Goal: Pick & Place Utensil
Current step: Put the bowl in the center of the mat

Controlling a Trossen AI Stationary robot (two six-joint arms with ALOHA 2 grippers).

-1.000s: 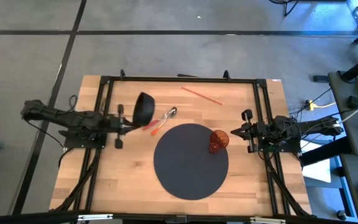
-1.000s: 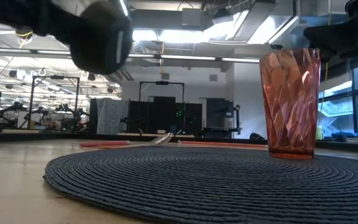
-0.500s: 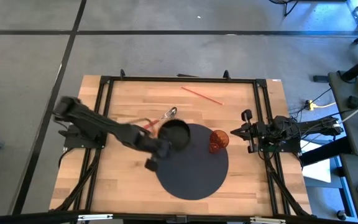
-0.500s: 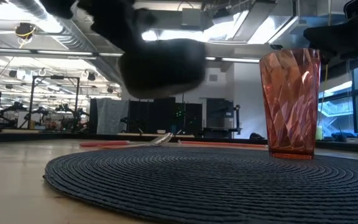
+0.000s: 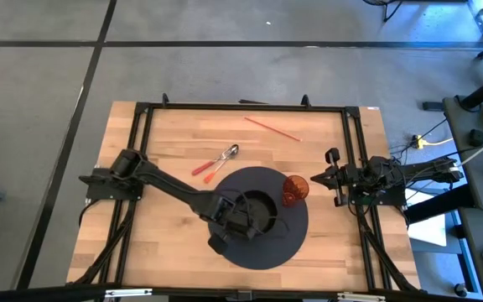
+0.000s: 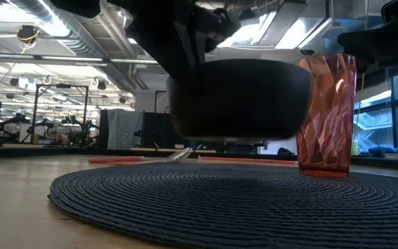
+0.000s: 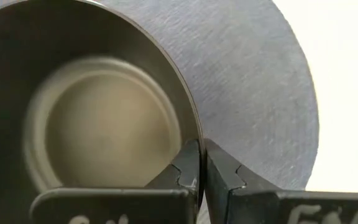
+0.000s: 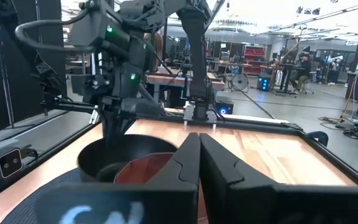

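Reaching in from the left edge of the wooden surface (image 5: 158, 243), left arm stretched diagonally onto the round dark mat (image 5: 296, 237). Left pincer (image 7: 201, 163) clenched on the rim of a black bowl (image 5: 259, 210), held just above the mat with a gap beneath it in the low view. Behind the arm, on bare wood just off the mat's edge: spoon (image 5: 227, 154) with a red handle, untouched, well apart from the bowl. Farther back, a thin red straw (image 5: 272, 128) lying at an angle. Just right of the bowl, an orange tumbler (image 5: 295, 189) upright at the mat's right edge, partly hidden by the bowl in the low view. At the right edge, right pincer (image 5: 332, 178) parked beside the tumbler, fingers pressed together on nothing.
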